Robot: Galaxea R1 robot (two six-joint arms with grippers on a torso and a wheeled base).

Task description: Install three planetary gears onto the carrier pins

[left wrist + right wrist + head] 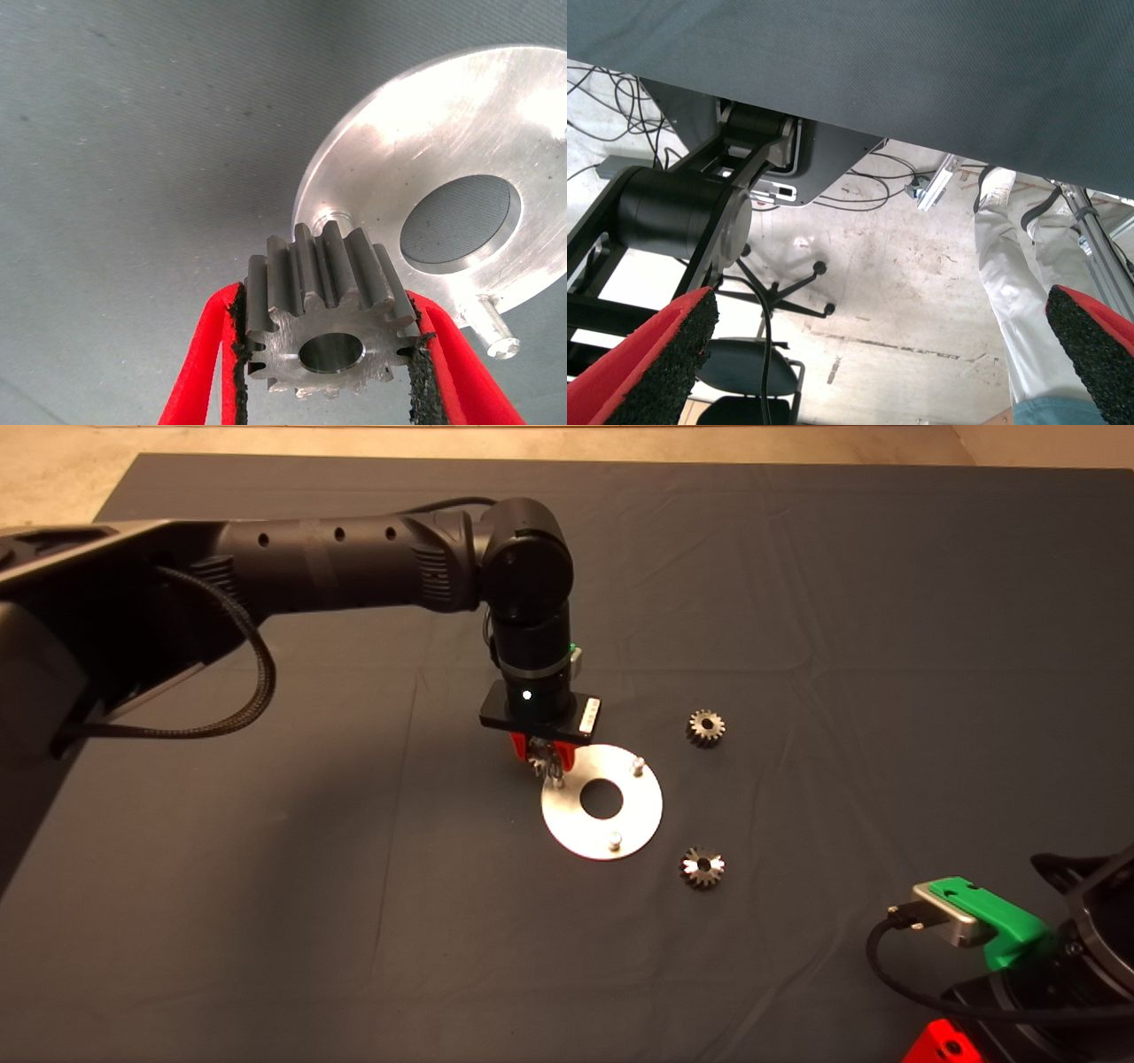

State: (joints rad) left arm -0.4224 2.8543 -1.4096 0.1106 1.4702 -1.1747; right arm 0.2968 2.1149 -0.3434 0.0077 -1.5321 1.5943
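Note:
My left gripper (542,757) is shut on one planetary gear (330,320), gripped by its toothed sides (542,760). It hangs just above the carrier plate's (580,834) left rim, over the left pin (559,781). In the left wrist view the plate (425,133) lies beyond the gear, with one pin base (335,218) right behind the gear and another pin (496,329) to the side. Two more pins (637,764) (614,840) stand bare. Two loose gears (705,727) (702,865) lie on the mat right of the plate. My right gripper (877,354) is open and parked at the lower right.
The dark mat (266,868) spreads wide around the plate. The left arm (354,567) reaches in from the left. In the right wrist view a person's leg (1010,283), a chair base (780,292) and cables show on the floor past the mat's edge.

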